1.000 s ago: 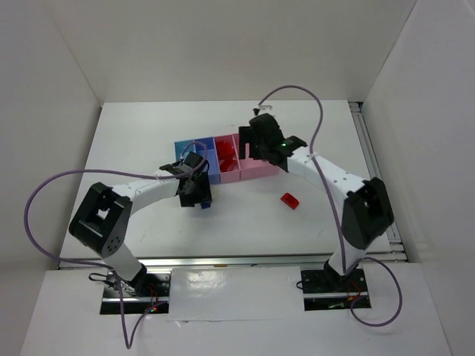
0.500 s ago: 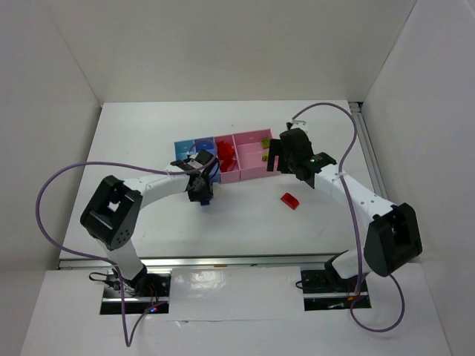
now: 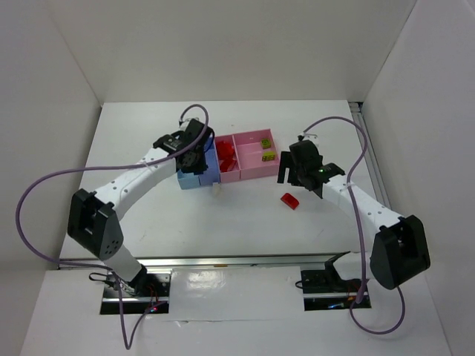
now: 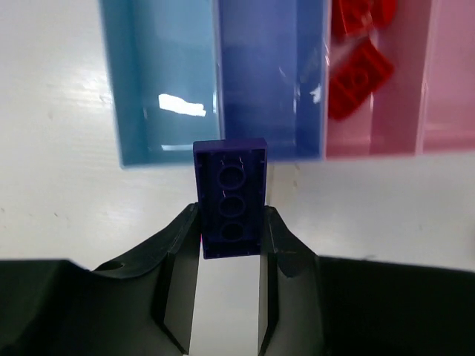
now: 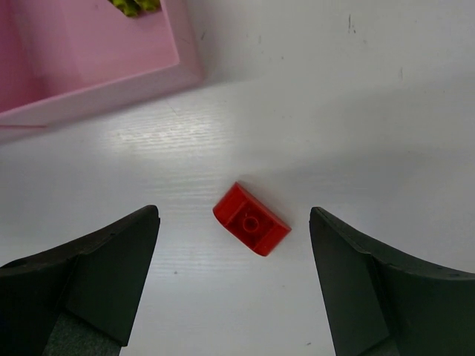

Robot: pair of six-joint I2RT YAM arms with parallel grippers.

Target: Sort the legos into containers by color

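two white walls [image 3: 59, 74] and a back wall close in one white worktop [image 3: 148, 133], with a rail along its right edge. two arms reach in from the near edge: the left arm [image 3: 133, 182] bends toward the left end of the containers, and the right arm [image 3: 356, 204] stops short of their right end.

the containers [image 3: 249, 174] are four joined bins in one row at mid-worktop: light blue [image 4: 159, 81], darker blue [image 4: 271, 74], narrow pink [image 4: 375, 137] and wider pink [image 3: 251, 157]. bare worktop lies behind the row, to its left and along its near side.

the legos, counted:
- several red bricks [image 4: 360, 78] are heaped in the narrow pink bin, too overlapped to number.
- two lime green bricks [image 3: 265, 142] sit in the wider pink bin.
- one loose red brick [image 5: 252, 219] lies on the worktop, well apart from the pink bin's near corner, with bare surface all around it.
- one whitish brick [image 3: 217, 190] lies just beside the row's near wall.
- one dark blue brick [image 4: 230, 193] is clamped lengthwise in the left jaws, studs hidden. its far end shows against the near rim where the two blue bins join.

the right jaws stand wide apart. one finger [image 5: 89, 274] is on either side of the loose red brick, and neither touches it.
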